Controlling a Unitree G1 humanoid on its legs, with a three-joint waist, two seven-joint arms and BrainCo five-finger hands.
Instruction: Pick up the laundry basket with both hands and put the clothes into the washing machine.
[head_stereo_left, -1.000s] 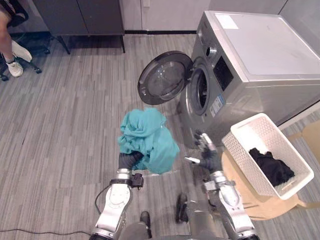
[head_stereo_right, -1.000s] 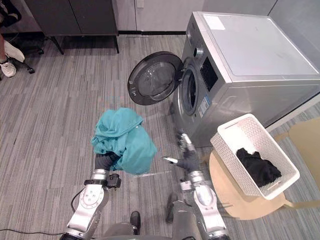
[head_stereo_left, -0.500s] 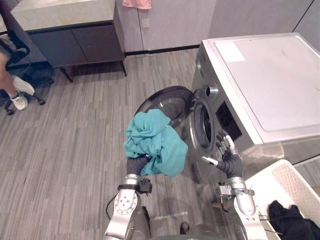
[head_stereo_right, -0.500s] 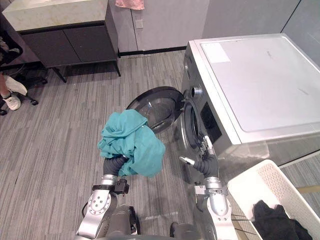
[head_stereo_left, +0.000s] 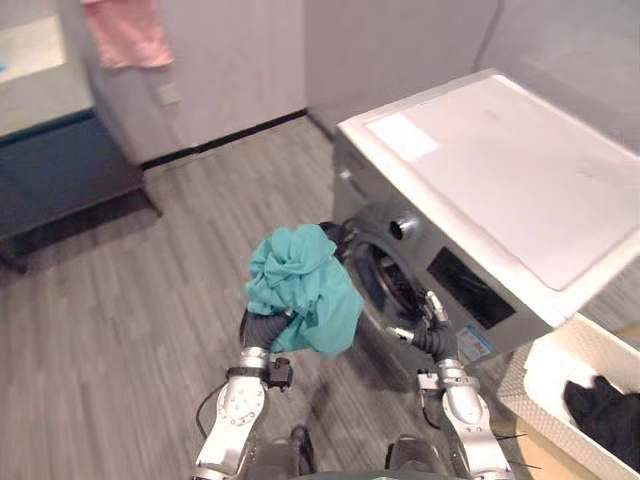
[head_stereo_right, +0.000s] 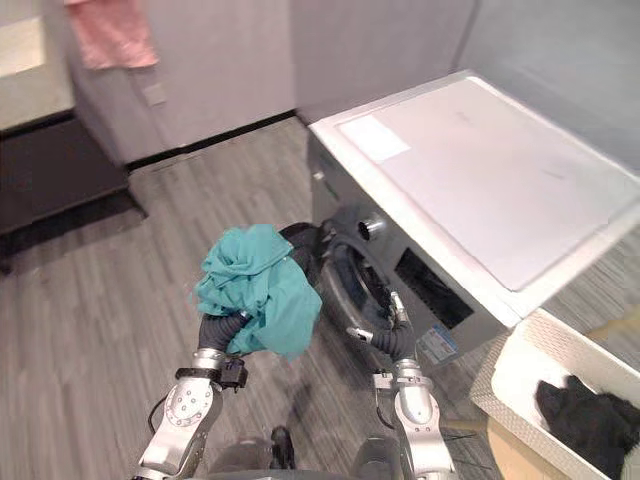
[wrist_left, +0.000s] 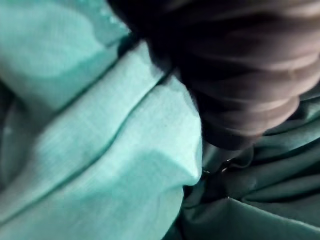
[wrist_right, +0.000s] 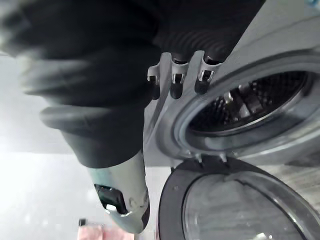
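Silver front-loading washing machine (head_stereo_left: 480, 190) at right, pale flat top. Round door (wrist_right: 235, 207) swung open, drum mouth (head_stereo_left: 385, 280) dark and uncovered.

White perforated laundry basket (head_stereo_left: 555, 375) in lower right corner, beside the machine, well apart from both hands. Black garment (head_stereo_left: 605, 405) lying inside.

Teal garment (head_stereo_left: 300, 285) bunched in a big wad, held up off the floor just left of the drum mouth, draped over the left hand (head_stereo_left: 262, 328). Left forearm upright, dark wrist cover poking out beneath the cloth. Fingers buried in the folds, even in the wrist view, so no telling whether curled or flat.

Right hand (head_stereo_left: 428, 322) raised before the machine's front, just below and right of the drum mouth. Fingers (wrist_right: 174, 82) fairly straight, side by side, tips up toward the front panel, thumb set apart, holding nothing. Possibly touching the panel; too blurred to settle.

Pink towel (head_stereo_left: 128, 30) hanging on the far wall.
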